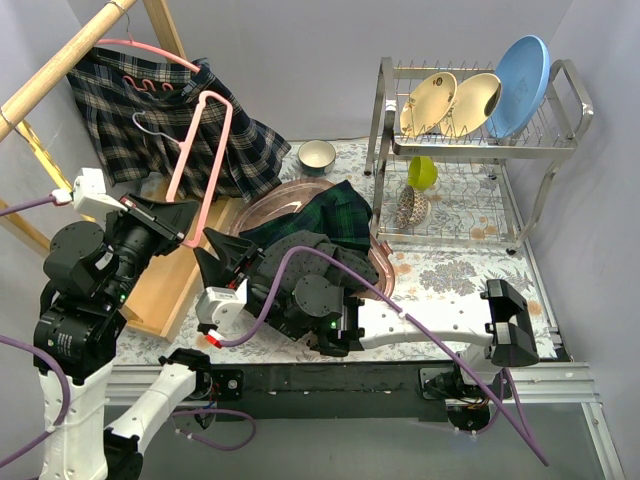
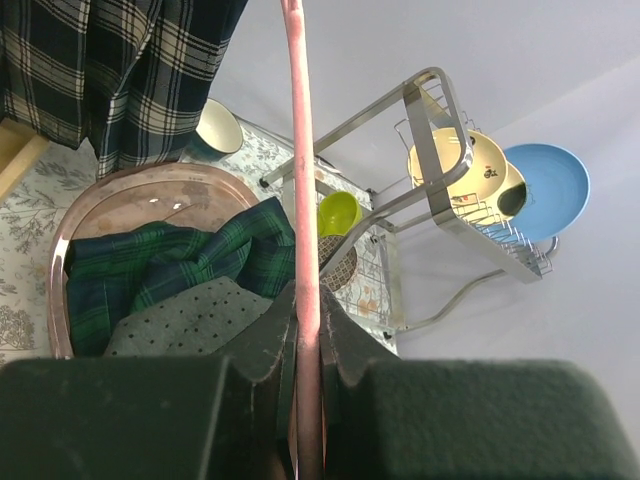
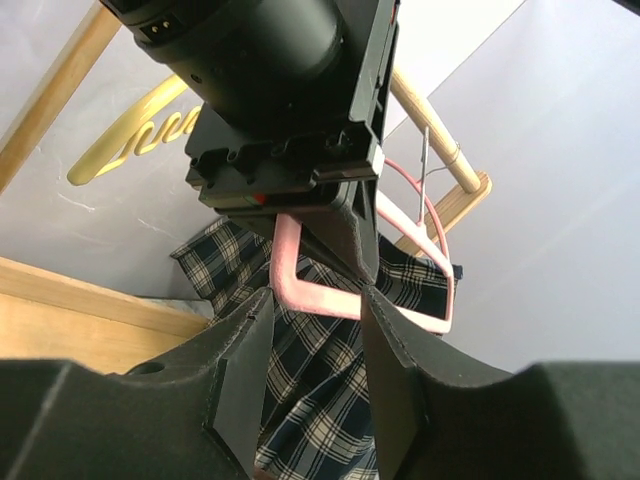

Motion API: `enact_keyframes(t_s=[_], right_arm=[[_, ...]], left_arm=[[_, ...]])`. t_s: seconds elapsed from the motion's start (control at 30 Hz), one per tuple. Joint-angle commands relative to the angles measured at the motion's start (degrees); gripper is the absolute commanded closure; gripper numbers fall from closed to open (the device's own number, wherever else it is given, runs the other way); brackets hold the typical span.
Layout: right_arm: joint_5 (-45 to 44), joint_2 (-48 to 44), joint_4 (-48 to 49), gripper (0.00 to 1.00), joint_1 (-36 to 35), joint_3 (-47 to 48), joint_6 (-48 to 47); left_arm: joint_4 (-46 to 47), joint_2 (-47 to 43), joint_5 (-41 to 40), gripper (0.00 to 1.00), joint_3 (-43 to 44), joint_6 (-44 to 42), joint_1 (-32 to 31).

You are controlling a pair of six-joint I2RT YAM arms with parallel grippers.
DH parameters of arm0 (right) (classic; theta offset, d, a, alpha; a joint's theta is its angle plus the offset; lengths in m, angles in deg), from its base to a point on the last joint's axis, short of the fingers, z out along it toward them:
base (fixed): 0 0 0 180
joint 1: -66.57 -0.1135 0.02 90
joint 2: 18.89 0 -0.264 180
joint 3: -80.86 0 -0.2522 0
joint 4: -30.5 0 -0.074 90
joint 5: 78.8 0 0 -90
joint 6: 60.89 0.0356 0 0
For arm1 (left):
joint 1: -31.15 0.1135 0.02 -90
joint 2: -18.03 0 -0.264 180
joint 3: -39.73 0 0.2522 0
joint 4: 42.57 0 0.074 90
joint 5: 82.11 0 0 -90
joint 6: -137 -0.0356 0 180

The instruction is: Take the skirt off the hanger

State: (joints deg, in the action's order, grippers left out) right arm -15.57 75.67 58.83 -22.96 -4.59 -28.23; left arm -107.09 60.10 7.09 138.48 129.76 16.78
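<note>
1. Left fingers (image 1: 183, 233) are clenching the lower corner of the pink hanger (image 1: 205, 165), which is rising bare, up and away from them.
2. Right fingers (image 1: 222, 265) are standing parted just beside that corner, grasping nothing.
3. Green tartan skirt (image 1: 325, 215) is lying crumpled in the round tray (image 2: 130, 178), beyond both fingers, with the right arm nearer.
4. Bench (image 1: 450, 270) is lying open beside the tray.

Green skirt (image 1: 330, 212) — crumpled, off pink hanger (image 2: 299, 150)
</note>
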Motion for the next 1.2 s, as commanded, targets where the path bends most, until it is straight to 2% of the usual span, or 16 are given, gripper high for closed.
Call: enact_keyframes(t_s=[0.0,0.23,0.33,0.37,0.43,0.47,0.5,0.53,0.57,0.6,0.67,0.7,0.8,0.83,0.93,1.17], right_arm=[[0.5,1.3,3.1,0.53,0.0,3.8,-1.3],[-1.2,4.9,2.3,0.54,-0.1,8.0,-4.4],[-3.3,6.7,4.8,0.58,-0.1,9.3,-6.5],[-3.7,7.1,5.5,0.67,-0.1,9.4,-7.6],[-3.6,7.3,6.3,0.78,-0.1,9.5,-7.8],[-3.7,7.3,6.4,0.90,-0.1,9.6,-7.7],[-3.7,7.4,6.8,0.98,-0.2,9.6,-7.7],[-3.7,7.4,8.9,0.99,-0.1,9.4,-7.5],[-3.4,7.0,9.2,0.99,0.0,9.1,-7.3],[-2.9,6.7,9.1,0.99,0.0,9.0,-6.0],[-0.8,5.6,8.6,0.99,0.2,8.8,-3.7],[-0.1,4.9,8.5,0.99,0.4,8.4,-1.0],[2.4,2.7,9.2,0.99,1.3,6.7,2.9],[3.0,2.3,9.5,0.99,1.7,6.0,5.0],[5.0,0.5,9.5,0.99,2.4,5.4,9.9],[6.9,0.3,10.5,0.99,4.9,8.3,17.6]], left_arm=[[1.9,-0.8,2.4,1.00,-0.8,1.2,0.1],[3.2,-1.9,3.5,1.00,-2.6,3.6,0.1],[3.7,-2.4,3.8,1.00,-3.4,3.9,0.1],[3.7,-2.5,4.0,1.00,-3.6,4.0,0.1],[3.8,-2.4,4.3,1.00,-3.6,3.8,0.1],[4.1,-2.6,5.2,1.00,-3.7,3.1,0.1],[4.9,-2.9,5.6,1.00,-3.7,2.7,0.1],[5.3,-3.0,5.9,0.98,-3.5,2.6,0.0],[5.8,-3.3,6.3,0.94,-3.4,2.1,0.1],[7.1,-4.0,6.6,0.79,-3.4,1.9,0.0],[8.7,-4.9,7.2,0.61,-3.3,0.8,0.0],[9.9,-5.3,7.0,0.43,-3.0,0.0,0.1],[11.1,-6.2,5.1,0.25,-0.1,-2.1,0.1],[11.4,-6.3,4.8,0.17,1.0,-2.7,0.1],[13.6,-6.9,5.4,0.02,4.2,-5.2,0.0],[22.6,-13.3,8.3,0.02,3.7,-6.1,0.0]])
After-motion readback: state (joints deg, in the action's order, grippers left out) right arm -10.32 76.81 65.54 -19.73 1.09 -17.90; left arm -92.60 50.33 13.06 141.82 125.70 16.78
